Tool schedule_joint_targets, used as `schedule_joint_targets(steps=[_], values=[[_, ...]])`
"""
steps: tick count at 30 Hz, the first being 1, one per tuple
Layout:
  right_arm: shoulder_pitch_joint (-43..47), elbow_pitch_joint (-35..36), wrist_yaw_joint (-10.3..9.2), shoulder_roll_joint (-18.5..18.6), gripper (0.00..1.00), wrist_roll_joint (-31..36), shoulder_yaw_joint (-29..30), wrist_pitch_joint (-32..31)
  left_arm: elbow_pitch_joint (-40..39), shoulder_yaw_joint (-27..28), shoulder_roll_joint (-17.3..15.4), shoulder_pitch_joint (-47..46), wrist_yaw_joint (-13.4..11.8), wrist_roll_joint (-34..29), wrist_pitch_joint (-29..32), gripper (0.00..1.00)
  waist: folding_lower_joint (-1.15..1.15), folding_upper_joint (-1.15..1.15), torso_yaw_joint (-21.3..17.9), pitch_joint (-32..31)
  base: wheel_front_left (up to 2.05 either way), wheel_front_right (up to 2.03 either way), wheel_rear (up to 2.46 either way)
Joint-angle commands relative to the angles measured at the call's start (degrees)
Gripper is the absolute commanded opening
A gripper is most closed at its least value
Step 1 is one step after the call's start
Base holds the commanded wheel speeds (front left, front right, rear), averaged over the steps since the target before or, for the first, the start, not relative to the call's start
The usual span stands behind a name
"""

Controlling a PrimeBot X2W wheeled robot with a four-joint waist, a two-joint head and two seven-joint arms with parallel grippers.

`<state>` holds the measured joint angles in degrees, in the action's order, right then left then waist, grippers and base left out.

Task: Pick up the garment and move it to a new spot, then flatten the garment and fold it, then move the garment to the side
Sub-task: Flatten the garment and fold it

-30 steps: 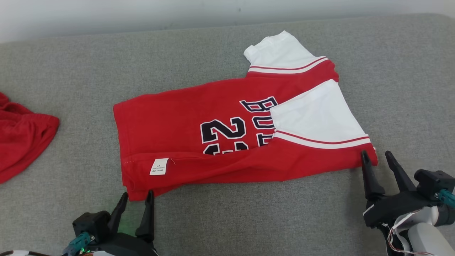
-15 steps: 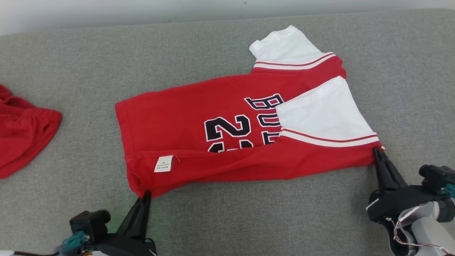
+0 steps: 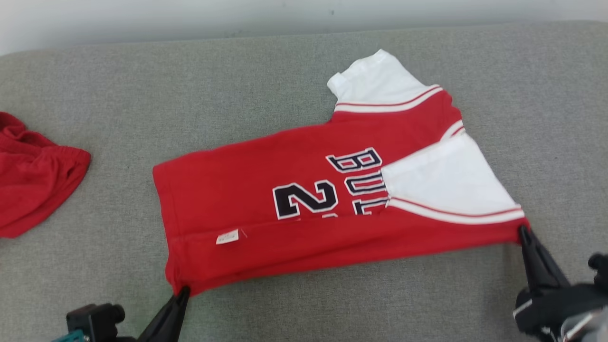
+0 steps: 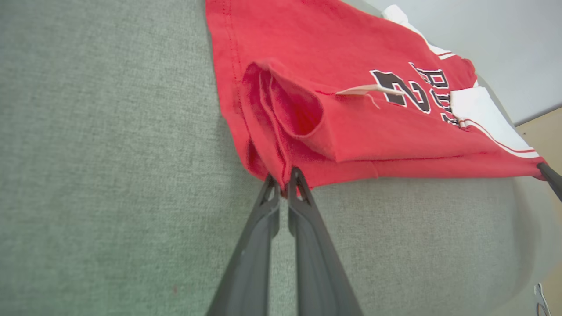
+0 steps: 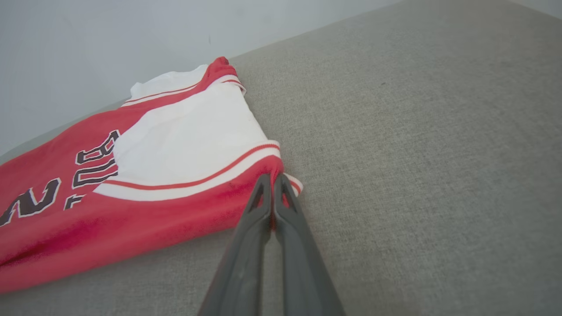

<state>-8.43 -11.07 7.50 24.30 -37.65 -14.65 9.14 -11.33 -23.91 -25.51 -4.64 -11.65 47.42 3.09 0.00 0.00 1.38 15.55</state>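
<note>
The garment (image 3: 247, 190) is a red jersey with white sleeves and dark lettering, lying partly folded on the grey cushion. My left gripper (image 3: 183, 292) is shut on its near left hem corner, and the left wrist view shows the fingertips (image 4: 283, 184) pinching the bunched red cloth (image 4: 351, 131). My right gripper (image 3: 522, 232) is shut on the garment's near right corner by the white sleeve; its closed tips (image 5: 272, 184) bite the red edge of the garment (image 5: 153, 175). The near edge hangs stretched and slightly raised between both grippers.
A second red cloth (image 3: 33, 175) lies bunched at the left edge of the cushion (image 3: 142, 95). A pale wall (image 3: 190, 14) runs behind the cushion's far edge.
Both grippers went from open beside the garment to shut on its near corners. The near edge has since been pulled toward me and lifted a little; the camera has also shifted.
</note>
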Motion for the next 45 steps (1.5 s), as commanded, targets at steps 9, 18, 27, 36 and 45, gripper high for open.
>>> schedule_joint_targets(steps=[9,18,27,36,45], values=[[10.5,10.1,-0.02,-4.8,0.0,4.8,5.8,-5.6,-2.6,0.8,-2.1,5.1,-0.6,2.7,1.8,0.0,0.0,0.0,-0.3,-0.9,0.0,0.0,0.0],[17.7,17.0,-0.02,-11.1,0.0,7.7,9.2,-10.9,-0.4,1.6,-2.5,5.1,-0.5,3.8,2.1,0.0,0.0,0.0,0.3,-1.5,0.0,0.0,0.0],[18.4,17.4,-0.02,-13.5,1.0,7.6,8.5,-13.7,3.2,1.5,-1.2,3.3,-0.6,4.5,1.9,1.0,0.0,0.0,0.2,-1.5,0.0,0.0,0.0],[17.4,18.6,-0.02,-12.8,1.0,8.7,11.6,-11.8,3.6,2.8,-0.3,2.8,-5.2,0.2,-2.1,1.0,0.0,0.0,-0.2,-2.5,0.0,0.0,0.0],[10.9,19.0,-0.02,-13.1,1.0,12.4,18.0,-6.9,-0.1,3.1,0.5,-2.2,-10.4,-7.3,-7.0,1.0,0.0,0.0,-0.2,-4.2,0.0,0.0,0.0]])
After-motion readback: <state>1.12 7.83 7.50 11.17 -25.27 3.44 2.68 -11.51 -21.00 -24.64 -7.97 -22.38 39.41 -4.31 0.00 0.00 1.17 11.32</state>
